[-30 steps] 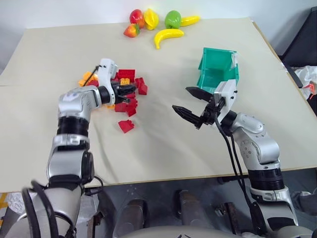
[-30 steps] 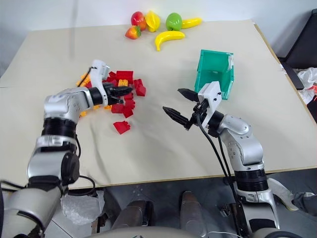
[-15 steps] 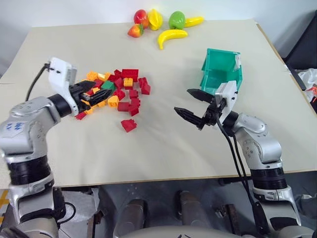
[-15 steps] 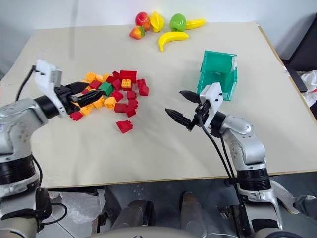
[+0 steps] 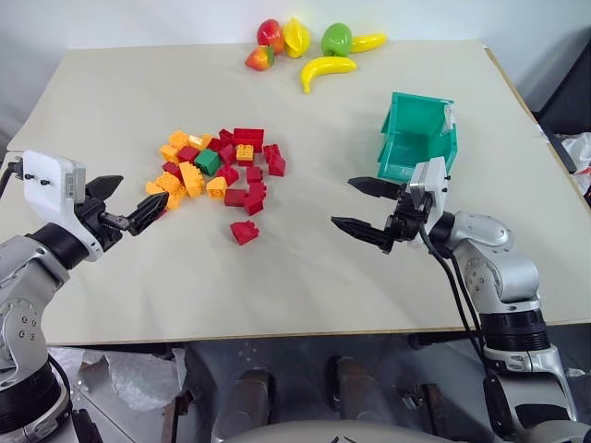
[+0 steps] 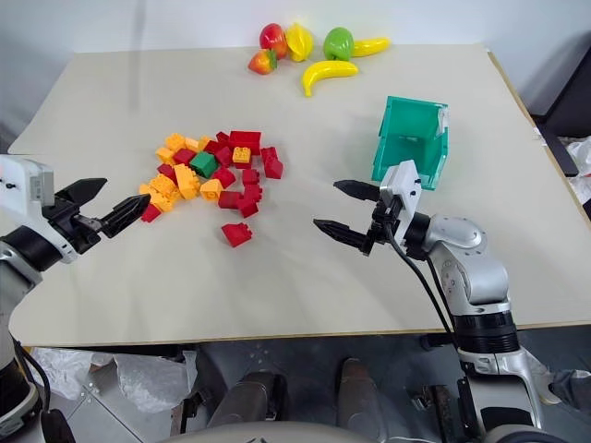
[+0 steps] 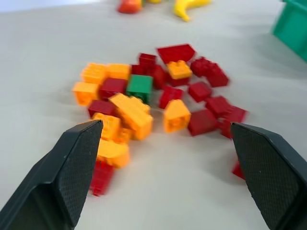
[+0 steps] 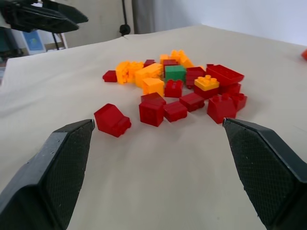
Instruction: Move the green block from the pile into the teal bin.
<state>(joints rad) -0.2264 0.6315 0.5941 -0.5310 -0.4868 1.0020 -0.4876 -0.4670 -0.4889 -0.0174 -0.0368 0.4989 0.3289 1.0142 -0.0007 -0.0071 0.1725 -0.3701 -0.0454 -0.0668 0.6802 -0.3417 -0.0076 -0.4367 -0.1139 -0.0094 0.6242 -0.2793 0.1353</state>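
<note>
The left gripper point(image 5: 123, 205) hangs above the near-left part of the table point(image 5: 305, 286), its two fingers spread wide with nothing between them. The right gripper point(image 5: 363, 207) is over the near-right part, also spread and empty, pointing across toward the bricks. So the job looks barely begun: nothing is picked up, and the pick, the carry and the drop are all left to do.

Just ahead of the left gripper's fingertips lies the pile point(image 5: 219, 171), a loose scatter of red and orange-yellow bricks. The green block point(image 5: 207, 161) sits on its far side, seen from that hand, hemmed in by a red brick and orange ones touching or nearly touching it. A clean pinch will probably need the fingers to come down from above, not through the bricks in front. One red brick point(image 5: 245, 233) lies apart from the heap, between the two grippers.

Beyond the right gripper, just behind its wrist, stands the teal bin point(image 5: 417, 136), its open side facing up. The bare table between pile and bin leaves an open path for the carry. The right table edge is near the bin. Farthest off, toy fruit point(image 5: 319, 51) rests by the far edge, well clear of everything.
</note>
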